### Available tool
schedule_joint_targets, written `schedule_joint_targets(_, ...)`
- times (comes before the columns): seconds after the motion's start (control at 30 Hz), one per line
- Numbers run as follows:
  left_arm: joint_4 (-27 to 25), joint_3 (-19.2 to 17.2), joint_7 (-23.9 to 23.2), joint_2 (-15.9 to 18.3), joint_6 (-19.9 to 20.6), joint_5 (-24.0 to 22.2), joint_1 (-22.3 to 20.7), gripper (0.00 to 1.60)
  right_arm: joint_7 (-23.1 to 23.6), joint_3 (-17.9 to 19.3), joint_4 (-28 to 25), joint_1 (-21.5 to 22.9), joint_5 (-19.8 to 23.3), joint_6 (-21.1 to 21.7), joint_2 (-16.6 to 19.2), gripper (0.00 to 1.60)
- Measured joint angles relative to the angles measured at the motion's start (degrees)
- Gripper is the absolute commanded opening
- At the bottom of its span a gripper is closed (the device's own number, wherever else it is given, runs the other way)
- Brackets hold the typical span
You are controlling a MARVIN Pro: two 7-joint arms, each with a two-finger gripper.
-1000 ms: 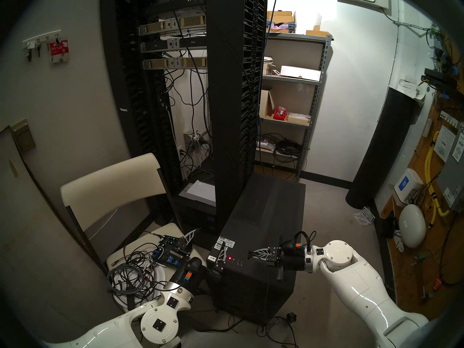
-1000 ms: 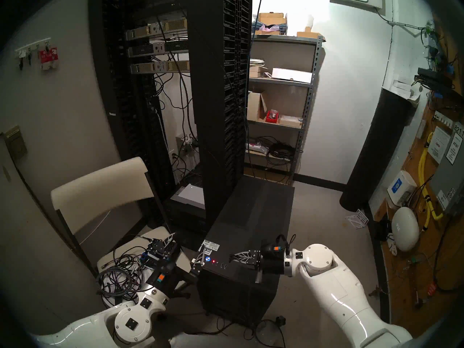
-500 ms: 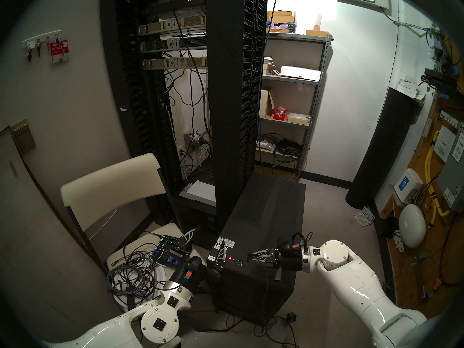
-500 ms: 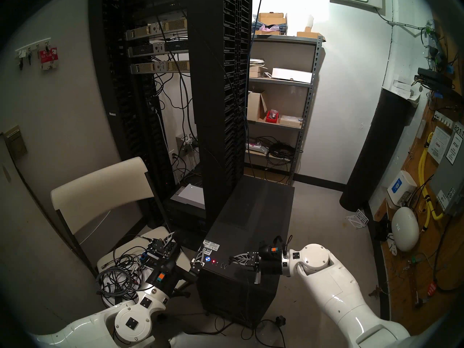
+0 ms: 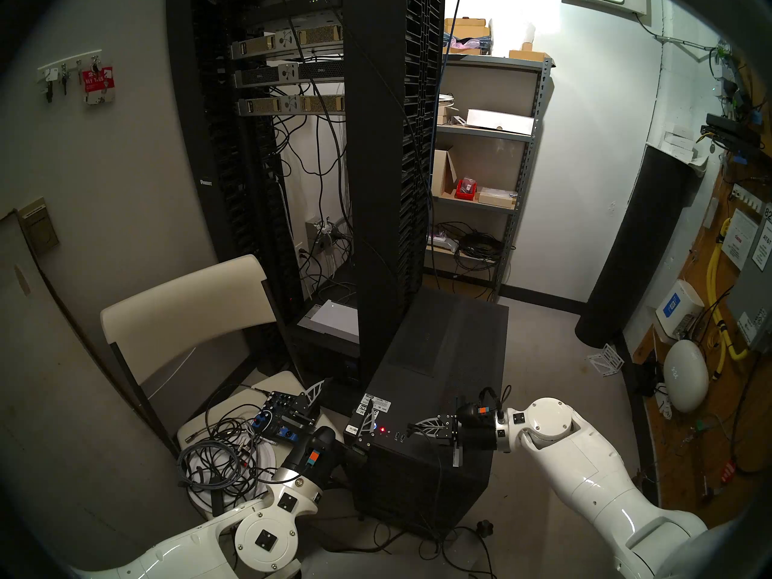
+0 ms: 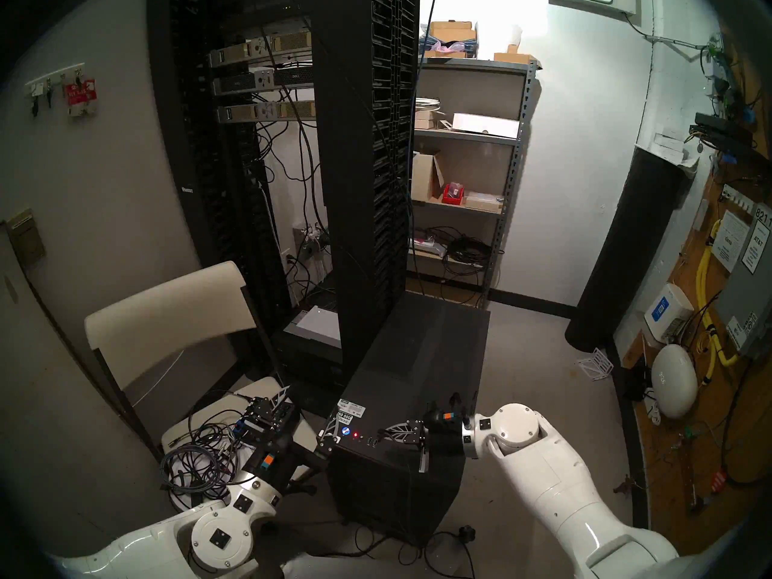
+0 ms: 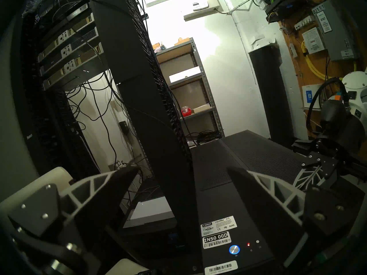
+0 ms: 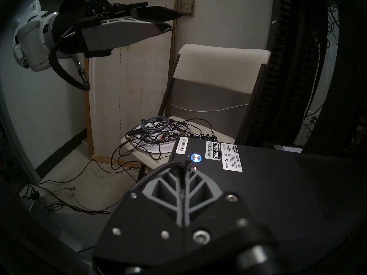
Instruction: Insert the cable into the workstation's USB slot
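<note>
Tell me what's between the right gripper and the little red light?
Two USB ports, set in the workstation top, lie between the right gripper and the red light. The head views show it.

Workstation [image 7: 228,199] top (blue button [image 7: 234,249] lit) between left gripper [image 7: 182,181] wide-spread jaws.

Server and network closet: tall black server rack [image 5: 309,148] with mounted units, metal storage shelving [image 5: 484,168], wall-mounted telecom wiring [image 5: 727,298].
</note>
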Motion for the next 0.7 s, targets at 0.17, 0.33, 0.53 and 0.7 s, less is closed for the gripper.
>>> schedule_joint_targets(0.17,-0.1,0.0,0.0,0.1,0.0,0.0,0.0,1.6,0.0,-0.8,0.1,0.6,-1.4,0.8,-0.2,0.0)
schedule_joint_targets(0.33,-0.1,-0.1,0.1,0.3,-0.1,-0.1,0.0,1.6,-0.5,-1.2,0.2,0.9,-2.6,1.5,-0.4,0.0)
schedule_joint_targets(0.53,-0.1,-0.1,0.1,0.5,-0.1,-0.3,0.0,1.6,-1.5,-1.3,0.5,1.3,-3.8,2.0,-0.7,0.0)
schedule_joint_targets(0.7,-0.2,-0.1,0.3,0.6,-0.1,-0.5,0.0,1.6,-2.1,-1.2,1.3,1.6,-4.4,1.7,-1.0,0.0)
